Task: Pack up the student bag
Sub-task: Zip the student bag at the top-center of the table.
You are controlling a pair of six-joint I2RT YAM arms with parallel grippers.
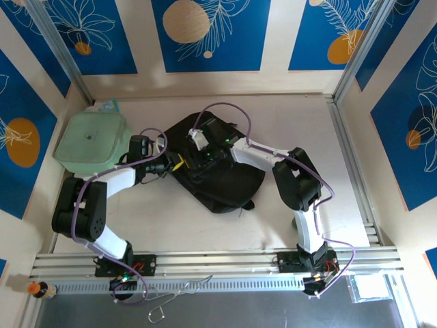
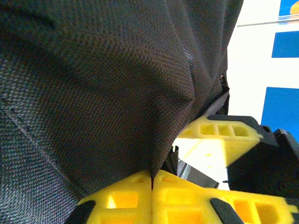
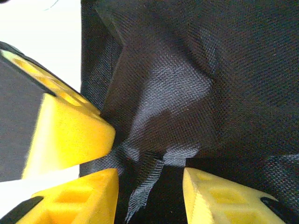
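Large black soft fabric backpack (image 1: 225,179) at centre of table (image 1: 300,119). Left gripper (image 2: 152,179) closed, pinching fold of its cloth. Right gripper (image 3: 149,189) parted, gripping nothing. Pale green square lidded container (image 1: 89,137) outside bag, far-left corner. Packing judged barely begun.

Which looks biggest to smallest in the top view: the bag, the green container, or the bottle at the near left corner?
1. bag, the largest, even with the arms covering part of it
2. green container, clearly smaller than the bag
3. bottle, by far the smallest
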